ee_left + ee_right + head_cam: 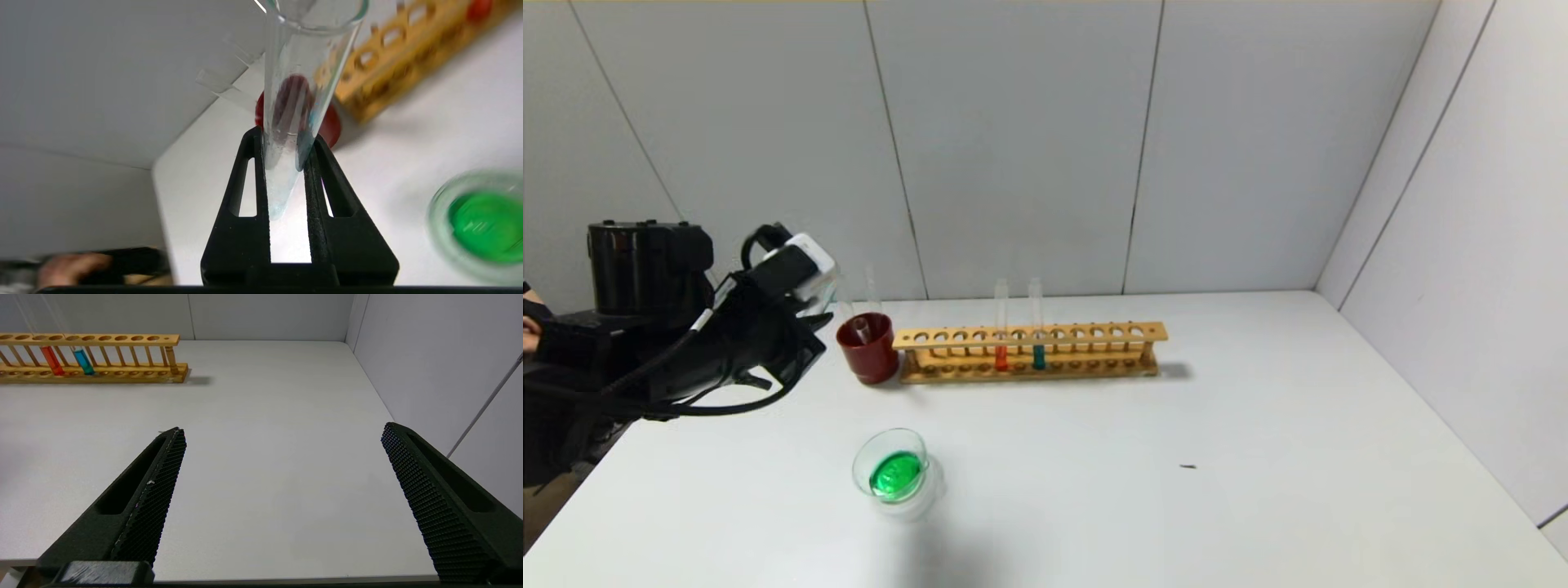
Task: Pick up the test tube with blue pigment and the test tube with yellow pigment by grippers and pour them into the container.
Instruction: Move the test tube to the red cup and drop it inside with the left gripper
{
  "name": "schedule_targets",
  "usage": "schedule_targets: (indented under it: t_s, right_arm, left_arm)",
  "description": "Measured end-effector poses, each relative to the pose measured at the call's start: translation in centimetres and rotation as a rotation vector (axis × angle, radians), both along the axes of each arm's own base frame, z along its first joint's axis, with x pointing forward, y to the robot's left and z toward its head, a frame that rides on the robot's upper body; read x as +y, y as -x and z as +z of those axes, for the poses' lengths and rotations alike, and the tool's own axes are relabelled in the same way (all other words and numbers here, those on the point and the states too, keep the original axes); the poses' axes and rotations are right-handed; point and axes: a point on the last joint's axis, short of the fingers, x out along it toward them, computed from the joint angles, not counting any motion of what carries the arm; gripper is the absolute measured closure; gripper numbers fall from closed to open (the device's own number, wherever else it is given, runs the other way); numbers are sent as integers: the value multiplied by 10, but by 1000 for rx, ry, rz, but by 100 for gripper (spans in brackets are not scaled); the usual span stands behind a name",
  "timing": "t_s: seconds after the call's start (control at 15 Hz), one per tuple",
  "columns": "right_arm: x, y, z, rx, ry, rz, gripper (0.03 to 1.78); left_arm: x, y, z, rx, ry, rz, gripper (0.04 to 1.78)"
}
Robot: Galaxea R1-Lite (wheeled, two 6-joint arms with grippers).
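My left gripper (286,134) is shut on the middle of a clear test tube (292,81) that holds only faint blue traces. In the head view this gripper (809,306) hangs at the table's left, just left of a dark red cup (870,355), with the tube (838,290) pointing up. The container (890,434), a small glass dish holding green liquid, stands nearer the front; its rim (435,212) also shows in the left wrist view. No test tube with yellow pigment is in view. My right gripper (282,430) is open over bare table, nothing between its fingers.
A wooden rack (1029,335) stands behind the dish, holding an orange tube (1001,357) and a teal tube (1038,357). The red cup (329,124) has an empty tube (872,298) standing in it. A hand (69,269) shows at the far left. Walls close the back and right.
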Motion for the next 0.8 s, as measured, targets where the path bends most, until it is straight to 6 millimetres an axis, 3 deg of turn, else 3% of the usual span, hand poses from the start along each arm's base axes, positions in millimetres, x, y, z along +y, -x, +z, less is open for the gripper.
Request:
schedule_targets:
  t_s: [0.27,0.53,0.8]
  right_arm:
    - [0,0,0,0,0,0,6]
    - [0,0,0,0,0,0,6]
    - [0,0,0,0,0,0,6]
  left_arm:
    - [17,-17,7,-47,367,170,152]
    - [32,-47,-8,-173,469,214,152]
    - [33,-79,-34,-201,545,216,152]
